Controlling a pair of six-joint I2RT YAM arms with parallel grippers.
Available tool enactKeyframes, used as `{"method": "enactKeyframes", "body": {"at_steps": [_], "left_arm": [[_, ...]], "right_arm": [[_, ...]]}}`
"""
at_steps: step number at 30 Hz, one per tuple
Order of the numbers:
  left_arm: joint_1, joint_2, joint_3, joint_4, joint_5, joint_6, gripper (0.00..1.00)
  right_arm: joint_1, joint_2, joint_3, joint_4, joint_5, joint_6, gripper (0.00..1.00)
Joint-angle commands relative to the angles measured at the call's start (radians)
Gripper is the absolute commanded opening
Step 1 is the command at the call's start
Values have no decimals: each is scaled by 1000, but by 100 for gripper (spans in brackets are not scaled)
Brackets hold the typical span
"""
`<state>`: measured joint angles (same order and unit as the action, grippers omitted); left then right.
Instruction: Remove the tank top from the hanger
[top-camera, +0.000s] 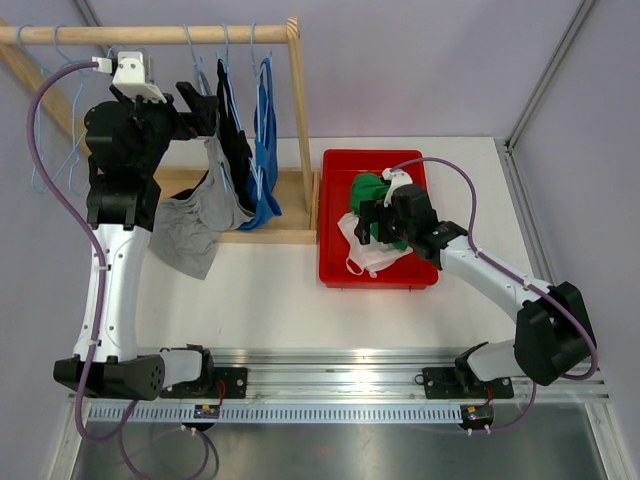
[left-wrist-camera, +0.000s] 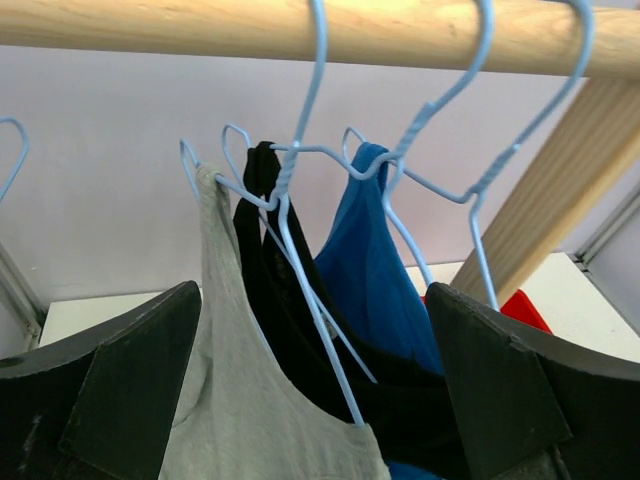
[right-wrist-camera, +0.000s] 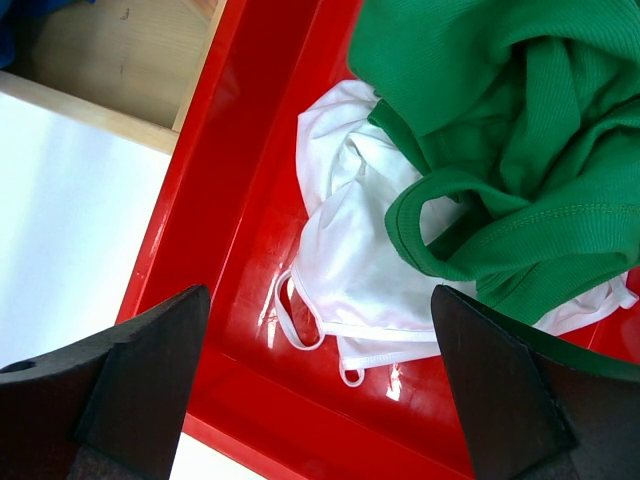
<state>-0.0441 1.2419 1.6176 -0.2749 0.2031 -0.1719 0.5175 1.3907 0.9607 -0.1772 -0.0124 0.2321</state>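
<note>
A wooden rail (top-camera: 150, 34) carries three tank tops on blue wire hangers (left-wrist-camera: 283, 185): one grey tank top (top-camera: 195, 235), one black tank top (top-camera: 232, 130) and one blue tank top (top-camera: 265, 150). A red bin (top-camera: 330, 270) on the table (top-camera: 270, 310) beside the rack holds two more tops, one green top (top-camera: 368, 190) and one white top (top-camera: 365, 258). Part of the job therefore looks done, with three tops left hanging.

The grey tank top is nearest the left fingers (left-wrist-camera: 130, 400), which are raised by the rail, spread wide and holding nothing. One strap hooks on its hanger while its body droops toward the table. The right fingers (right-wrist-camera: 130, 390) hover over the bin, also wide and empty. At least one bare hanger (left-wrist-camera: 24, 145) hangs further left.
</note>
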Motion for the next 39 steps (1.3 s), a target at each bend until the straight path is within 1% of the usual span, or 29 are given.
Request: {"method": "enactKeyframes", "body": {"at_steps": [1, 5, 14, 15, 16, 17, 20, 21, 22, 24, 25, 28, 29, 31, 32, 37, 39], "left_arm": [[-8, 22, 67, 13, -74, 20, 98], [-16, 71, 99, 13, -100, 22, 97], [-51, 172, 185, -44, -199, 64, 95], [-51, 180, 185, -44, -202, 68, 95], [-51, 183, 185, -46, -243, 71, 94], [-51, 186, 182, -47, -254, 71, 93], [-53, 197, 182, -47, -280, 78, 87], [-53, 203, 180, -47, -281, 81, 84], [-53, 206, 176, -43, -289, 83, 76], [-53, 209, 165, -35, -289, 83, 68], [-53, 209, 163, -30, -275, 83, 60], [-53, 206, 154, -23, -257, 81, 46], [-53, 206, 154, -21, -255, 81, 36], [-53, 205, 153, -21, -257, 80, 27], [-53, 202, 150, -21, -257, 78, 18], [-56, 182, 139, -7, -257, 72, 0], [-56, 177, 143, -3, -258, 71, 0]], "right_arm": [[6, 5, 3, 38, 5, 6, 99], [6, 10, 4, 36, 6, 4, 99], [6, 11, 6, 33, 6, 3, 99], [4, 13, 6, 31, 6, 3, 100], [6, 13, 7, 31, 6, 3, 99], [4, 13, 7, 31, 6, 1, 99], [4, 16, 7, 31, 6, 1, 100], [4, 16, 7, 30, 6, 0, 100], [4, 18, 7, 30, 6, 1, 100], [4, 18, 9, 31, 6, 0, 99], [4, 19, 9, 30, 6, 1, 100], [6, 22, 9, 30, 6, 1, 100], [4, 24, 10, 28, 6, 1, 100], [4, 25, 10, 27, 6, 0, 99], [4, 28, 10, 25, 6, 0, 100], [4, 37, 13, 25, 6, 1, 100], [6, 44, 15, 27, 6, 0, 99]]}}
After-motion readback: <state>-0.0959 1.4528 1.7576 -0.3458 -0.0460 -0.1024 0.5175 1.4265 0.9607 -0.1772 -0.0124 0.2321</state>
